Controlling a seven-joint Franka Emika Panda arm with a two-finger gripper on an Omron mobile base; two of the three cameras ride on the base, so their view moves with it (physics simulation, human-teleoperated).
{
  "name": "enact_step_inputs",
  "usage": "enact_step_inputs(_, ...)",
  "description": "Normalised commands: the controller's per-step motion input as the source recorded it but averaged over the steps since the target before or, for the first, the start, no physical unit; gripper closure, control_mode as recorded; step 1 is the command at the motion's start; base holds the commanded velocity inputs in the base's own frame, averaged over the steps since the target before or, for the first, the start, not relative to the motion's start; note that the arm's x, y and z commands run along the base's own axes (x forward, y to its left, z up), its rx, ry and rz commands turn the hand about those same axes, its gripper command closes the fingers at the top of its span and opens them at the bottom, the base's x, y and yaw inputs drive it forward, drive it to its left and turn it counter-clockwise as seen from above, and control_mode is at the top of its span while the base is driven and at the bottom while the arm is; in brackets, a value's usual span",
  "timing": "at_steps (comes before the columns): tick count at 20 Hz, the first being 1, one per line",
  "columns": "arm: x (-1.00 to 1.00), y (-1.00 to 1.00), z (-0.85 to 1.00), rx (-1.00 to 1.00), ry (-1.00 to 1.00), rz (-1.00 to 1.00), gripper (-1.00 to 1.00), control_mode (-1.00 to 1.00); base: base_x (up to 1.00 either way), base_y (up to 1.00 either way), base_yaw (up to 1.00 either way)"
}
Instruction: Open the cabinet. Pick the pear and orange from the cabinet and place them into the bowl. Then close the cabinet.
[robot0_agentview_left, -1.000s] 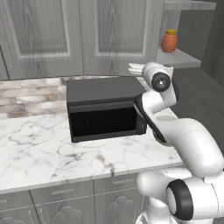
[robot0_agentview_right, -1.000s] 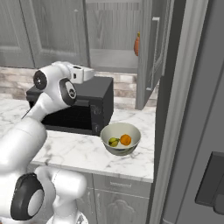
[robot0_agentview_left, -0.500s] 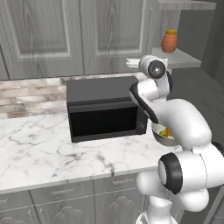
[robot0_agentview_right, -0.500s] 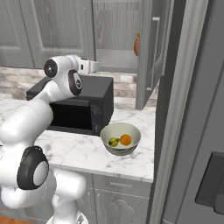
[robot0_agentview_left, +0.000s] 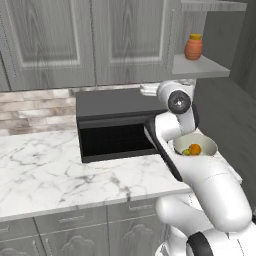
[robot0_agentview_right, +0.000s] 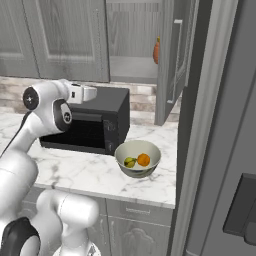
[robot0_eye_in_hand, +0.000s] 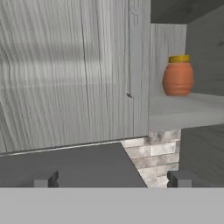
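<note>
Bowl (robot0_agentview_right: 137, 159): sitting on the marble counter (robot0_agentview_right: 95, 172) just right of the black microwave (robot0_agentview_right: 90, 127). It is holding both fruits, the pear (robot0_agentview_right: 129, 162) on the left and the orange (robot0_agentview_right: 144, 159) touching it on the right. The fetching part of the task is, by my judgement, finished.

Cabinet (robot0_agentview_right: 172, 60): its right door is standing swung out toward the room, with the grey inner shelf (robot0_agentview_left: 200, 65) exposed. One item is left on that shelf, a terracotta jar (robot0_eye_in_hand: 178, 75) with a yellow lid, which is no part of the job. The left door (robot0_eye_in_hand: 70, 74) is lying flush and closed.

My gripper (robot0_eye_in_hand: 111, 179): over the last second I am pulling down and back, away from the bowl's side, and turning to sit above the microwave's top, facing the cabinet front. My fingers (robot0_eye_in_hand: 46, 180) are spread wide apart and are carrying nothing.

Meaning for the task: only closing remains. The open door is standing well to my right, so I judge that I am repositioning to reach its outer face and push it shut.
</note>
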Motion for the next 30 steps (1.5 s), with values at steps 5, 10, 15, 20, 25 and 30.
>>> enact_step_inputs(5, -0.99, -0.07, 0.99, 0.15, 0.26, -0.12, -1.00, -1.00, 0.00, 0.00, 0.00)
enact_step_inputs(10, -1.00, -0.44, 0.22, 0.11, 0.27, -0.08, -1.00, -1.00, 0.00, 0.00, 0.00)
enact_step_inputs(15, -1.00, -0.35, -0.72, 0.00, 0.04, -0.03, -1.00, -1.00, 0.00, 0.00, 0.00)
enact_step_inputs(20, -1.00, -0.36, 0.01, 0.00, -0.09, -0.02, -1.00, -1.00, 0.00, 0.00, 0.00)
enact_step_inputs(25, -0.97, -0.42, 0.10, 0.00, -0.10, 0.00, -1.00, -1.00, 0.00, 0.00, 0.00)
enact_step_inputs(30, -0.79, -0.45, 0.25, 0.00, -0.02, 0.00, -1.00, -1.00, 0.00, 0.00, 0.00)
